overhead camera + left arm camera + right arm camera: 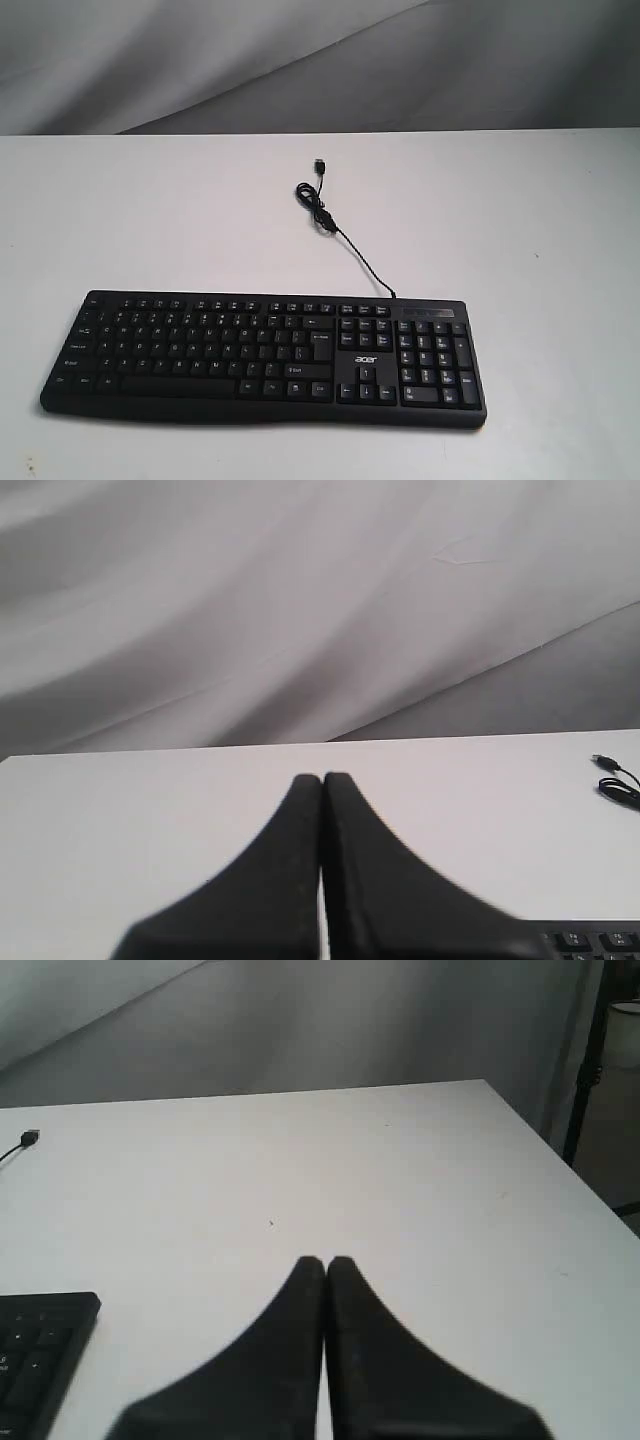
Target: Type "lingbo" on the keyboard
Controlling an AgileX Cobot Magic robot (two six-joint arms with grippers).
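The black keyboard (pixel 265 358) with white legends and an "acer" logo lies near the front of the white table (pixel 500 220), number pad to the right. Its thin USB cable (pixel 345 240) runs back to a loose plug. Neither arm shows in the exterior view. In the left wrist view my left gripper (pixel 322 778) is shut with nothing held, over bare table, a strip of keyboard (pixel 595 940) off to one side. My right gripper (pixel 324 1260) is shut and empty too, with the keyboard's corner (pixel 45 1345) beside it.
A grey cloth backdrop (pixel 300 60) hangs behind the table. The table's right edge (pixel 560 1160) shows in the right wrist view, with a dark stand (pixel 585 1070) beyond it. The cable plug (pixel 603 762) lies on the table.
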